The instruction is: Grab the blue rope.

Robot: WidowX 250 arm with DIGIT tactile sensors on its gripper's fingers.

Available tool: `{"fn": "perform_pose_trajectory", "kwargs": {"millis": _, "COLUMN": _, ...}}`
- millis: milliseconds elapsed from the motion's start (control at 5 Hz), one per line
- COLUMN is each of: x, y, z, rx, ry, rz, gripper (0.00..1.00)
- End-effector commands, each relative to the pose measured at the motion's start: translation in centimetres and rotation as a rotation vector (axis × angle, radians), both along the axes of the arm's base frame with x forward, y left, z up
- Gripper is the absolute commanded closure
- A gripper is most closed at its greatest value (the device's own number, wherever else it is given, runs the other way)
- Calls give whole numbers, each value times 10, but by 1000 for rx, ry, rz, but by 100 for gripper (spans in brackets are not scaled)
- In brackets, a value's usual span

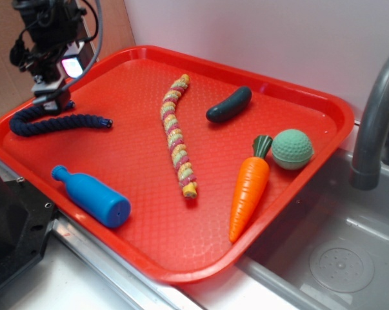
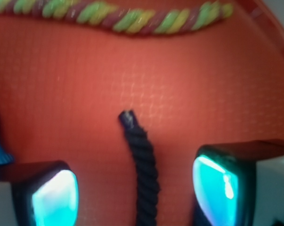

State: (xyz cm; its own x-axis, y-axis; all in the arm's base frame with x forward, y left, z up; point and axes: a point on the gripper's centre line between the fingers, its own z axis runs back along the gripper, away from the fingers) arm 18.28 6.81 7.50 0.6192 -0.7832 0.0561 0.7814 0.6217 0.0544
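I see the blue rope [image 2: 142, 174] lying on the red tray [image 1: 259, 219] at its nine o'clock edge, one strand running between my jaws, which stand wide, touching nothing.

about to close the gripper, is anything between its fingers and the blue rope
Nothing visible. In the wrist view the blue rope runs straight up the gap between the two open fingers, with only bare red tray on either side. The braided rope lies well beyond the rope's end.
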Motion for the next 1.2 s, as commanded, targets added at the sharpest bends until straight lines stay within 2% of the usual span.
{"fn": "perform_pose_trajectory", "kwargs": {"millis": 0, "x": 8, "y": 19, "z": -30, "rx": -33, "ry": 7, "rz": 15, "gripper": 0}}
{"fn": "perform_pose_trajectory", "kwargs": {"millis": 400, "x": 14, "y": 19, "z": -62, "rx": -21, "ry": 39, "rz": -30, "gripper": 0}}
{"fn": "perform_pose_trajectory", "kwargs": {"millis": 600, "x": 15, "y": 17, "z": -64, "rx": -7, "ry": 35, "rz": -30, "gripper": 100}}
{"fn": "perform_pose_trajectory", "kwargs": {"millis": 1000, "x": 13, "y": 9, "z": -51, "rx": -6, "ry": 23, "rz": -19, "gripper": 100}}
